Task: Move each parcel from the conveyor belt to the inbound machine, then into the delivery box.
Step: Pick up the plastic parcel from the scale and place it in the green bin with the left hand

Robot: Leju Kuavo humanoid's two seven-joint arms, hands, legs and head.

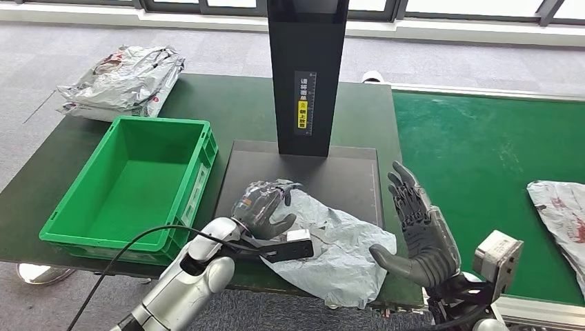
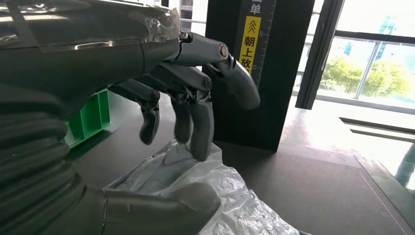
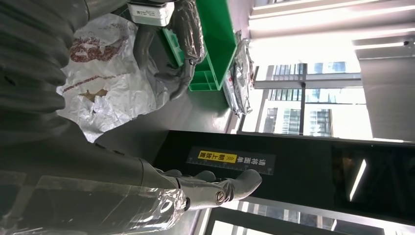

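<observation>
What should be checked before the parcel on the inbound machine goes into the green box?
1. Parcel lies on the machine's dark plate: ok, though it overhangs the near edge.
2. Left robot hand grips the parcel: no; fingers are on or just above it.
3. Right robot hand clear of parcel: ok, open beside it.
4. Green box empty, room inside: ok.
5. Next parcel waiting on the belt: ok.

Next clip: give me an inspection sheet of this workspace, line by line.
Surface: dark green table; black scanner plate.
Job's things: grey parcel on the plate's front edge; another parcel on the conveyor; empty green box.
Clutter: bags at the far corner.
Hands: left hand on the parcel; right hand open beside it.
Cables: black cable over the left arm.
Surroundings: scanner post, windows.
</observation>
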